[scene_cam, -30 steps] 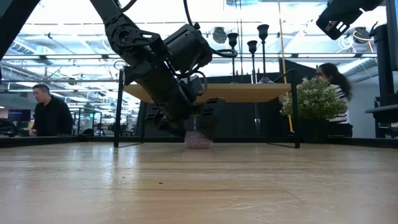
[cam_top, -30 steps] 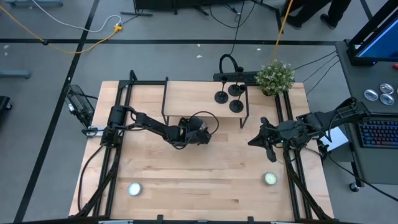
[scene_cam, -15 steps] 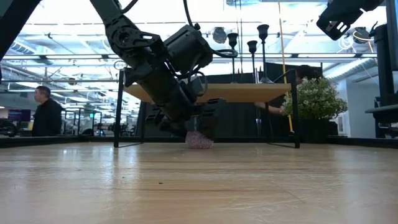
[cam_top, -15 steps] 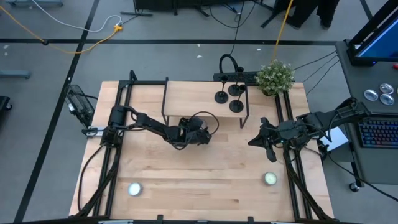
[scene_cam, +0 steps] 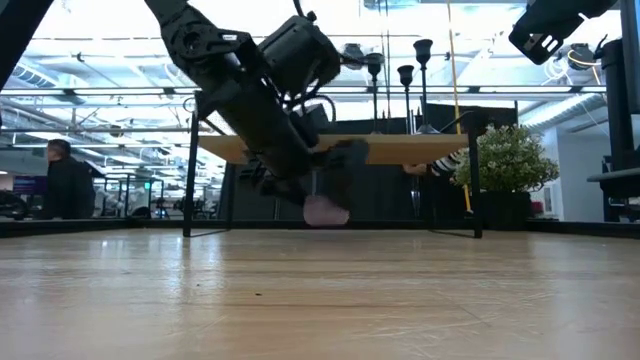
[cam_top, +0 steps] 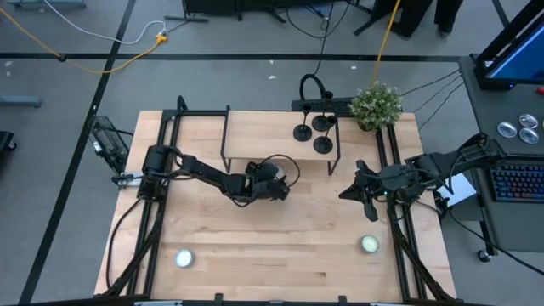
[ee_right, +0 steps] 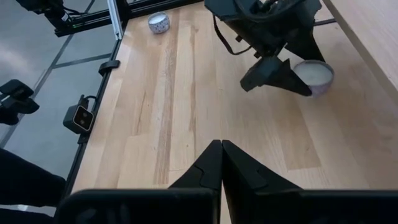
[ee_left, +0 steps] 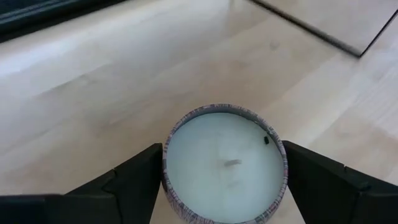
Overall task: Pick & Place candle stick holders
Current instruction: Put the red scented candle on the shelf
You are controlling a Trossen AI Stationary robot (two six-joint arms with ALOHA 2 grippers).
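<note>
The left gripper [ee_left: 221, 180] grips a candle [ee_left: 224, 163] between its fingers; the holders [cam_top: 313, 130] stand behind it on the shelf [cam_top: 263, 127]. The right gripper [ee_right: 221, 163] is shut.

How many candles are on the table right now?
3. One candle sits between the left gripper fingers near the table's middle; one lies at the front-left corner; one at front right. Others may be hidden.

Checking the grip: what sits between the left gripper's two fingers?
A candle in a patterned tin, seen in the left wrist view; the left gripper brackets it closely.
</note>
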